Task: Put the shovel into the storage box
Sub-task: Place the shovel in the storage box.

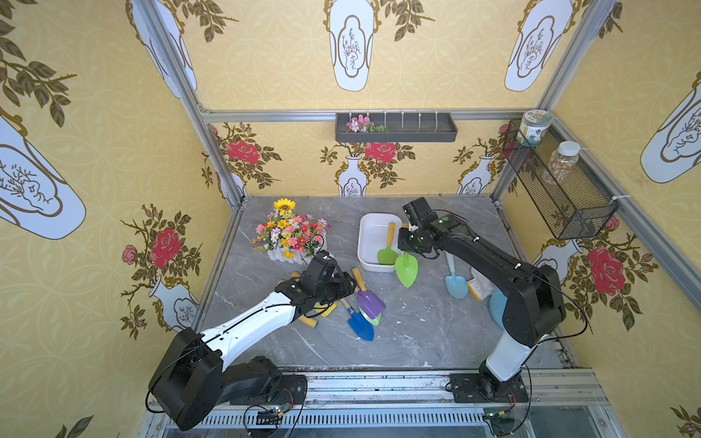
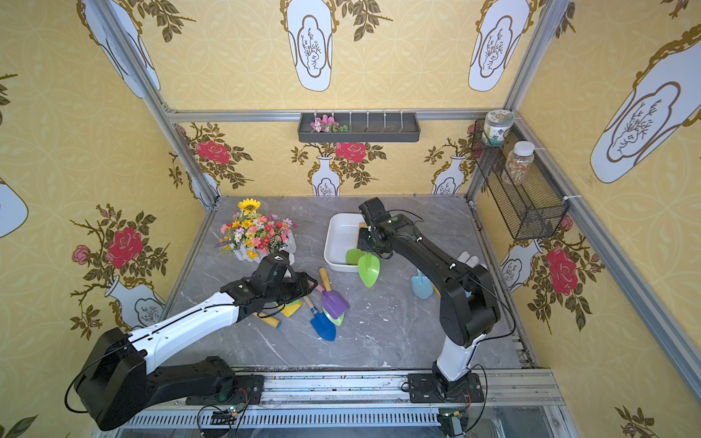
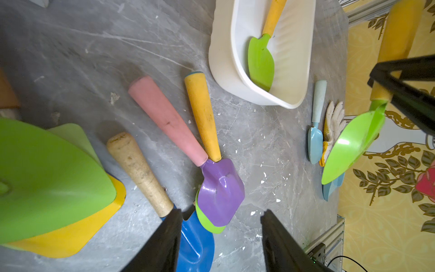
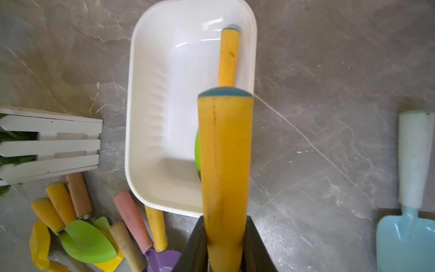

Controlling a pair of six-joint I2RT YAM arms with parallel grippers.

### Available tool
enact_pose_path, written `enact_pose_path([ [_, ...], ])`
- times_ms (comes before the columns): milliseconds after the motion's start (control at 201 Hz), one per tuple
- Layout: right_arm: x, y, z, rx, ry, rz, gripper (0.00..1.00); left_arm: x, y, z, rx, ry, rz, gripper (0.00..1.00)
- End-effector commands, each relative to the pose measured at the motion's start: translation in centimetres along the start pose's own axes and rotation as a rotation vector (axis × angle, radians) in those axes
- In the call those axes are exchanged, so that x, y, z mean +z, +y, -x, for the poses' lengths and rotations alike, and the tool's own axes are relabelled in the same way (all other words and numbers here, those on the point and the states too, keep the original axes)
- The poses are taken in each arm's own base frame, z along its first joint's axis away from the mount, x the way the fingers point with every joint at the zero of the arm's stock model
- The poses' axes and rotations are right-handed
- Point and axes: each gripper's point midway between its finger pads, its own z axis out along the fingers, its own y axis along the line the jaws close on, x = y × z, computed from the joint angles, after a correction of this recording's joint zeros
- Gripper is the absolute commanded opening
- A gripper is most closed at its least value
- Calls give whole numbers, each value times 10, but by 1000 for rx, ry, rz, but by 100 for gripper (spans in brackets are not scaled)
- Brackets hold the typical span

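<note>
The white storage box [image 1: 368, 235] [image 2: 335, 237] stands at the table's back middle, with one green-bladed shovel [image 1: 387, 248] lying inside. My right gripper [image 1: 411, 242] [image 4: 224, 221] is shut on the yellow handle [image 4: 224, 153] of a second green shovel [image 1: 406, 270] [image 2: 368, 270]. That shovel hangs in the air over the box's near right corner, blade toward the front. My left gripper [image 1: 347, 284] [image 3: 221, 212] is open and hovers above a heap of shovels: purple [image 3: 220, 190], blue [image 3: 196, 242] and others.
A flower pot in a white fence [image 1: 290, 235] stands left of the box. A light blue shovel [image 1: 455, 282] and a white glove [image 2: 468, 261] lie under the right arm. On the walls hang a dark grey tray [image 1: 396, 129] and a mesh basket [image 1: 561, 189].
</note>
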Motion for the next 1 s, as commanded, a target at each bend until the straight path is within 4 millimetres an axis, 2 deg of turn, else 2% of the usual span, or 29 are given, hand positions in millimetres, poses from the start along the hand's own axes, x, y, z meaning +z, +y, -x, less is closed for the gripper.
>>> enact_pose_path([
  [0,5,13,13,11,-10,19,19,-1,6,-1,-9,-4,15,59],
  [304,35,39,48,38,-41,55,19,-8,8,-3,-22,-10,12,59],
  [573,76,44,77,78,-58,50,18,-12,16,-9,-41,-7,19,59],
  [772,109,41,78,89,-30,31,18,-13,20,-12,-48,-5,26,59],
  [991,137,33,63,96,28,9,19,-10,20,-12,-47,2,27,59],
])
